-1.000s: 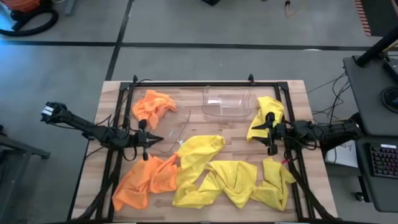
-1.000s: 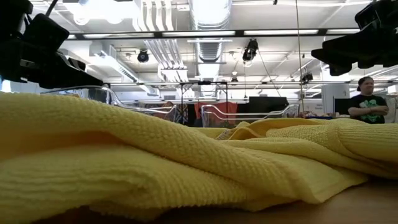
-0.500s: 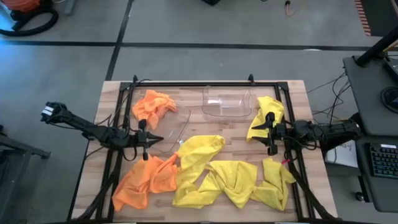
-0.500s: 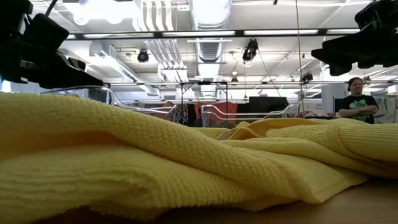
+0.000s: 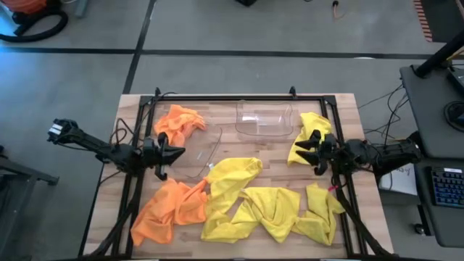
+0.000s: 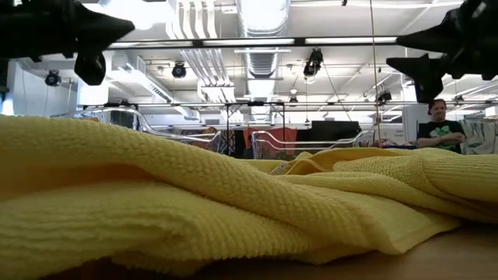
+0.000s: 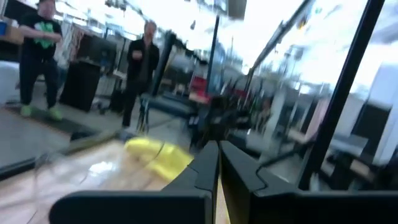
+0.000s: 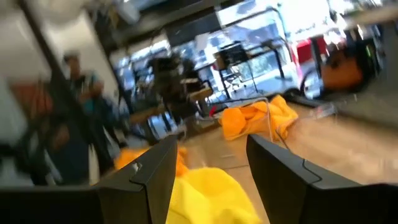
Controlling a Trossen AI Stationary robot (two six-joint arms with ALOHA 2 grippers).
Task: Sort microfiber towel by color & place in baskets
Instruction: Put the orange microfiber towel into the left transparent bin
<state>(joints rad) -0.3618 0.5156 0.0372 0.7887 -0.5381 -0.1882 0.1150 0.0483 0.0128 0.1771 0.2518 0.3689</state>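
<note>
Two orange microfiber towels lie crumpled on the wooden table, one at the far left (image 5: 179, 123) and one at the near left (image 5: 170, 210). Yellow towels lie at the right (image 5: 310, 132), in the middle (image 5: 233, 177) and along the near edge (image 5: 274, 210). Two clear baskets stand at the far middle (image 5: 264, 117) and left of centre (image 5: 205, 148). My left gripper (image 5: 178, 152) (image 7: 217, 158) hovers shut beside the left basket, holding nothing. My right gripper (image 5: 304, 148) (image 8: 211, 155) hovers open over the right yellow towel, clear of it.
A black metal frame (image 5: 239, 96) runs around the table top, and both arms reach in over its side rails. In the low view a yellow towel (image 6: 233, 210) fills the foreground. A person (image 6: 440, 128) stands in the room beyond the table.
My left gripper has tipped upward and risen, rolling about its own line, and stays shut. My right gripper has rolled about its own line in place and stays open. The towels and baskets have not moved.
</note>
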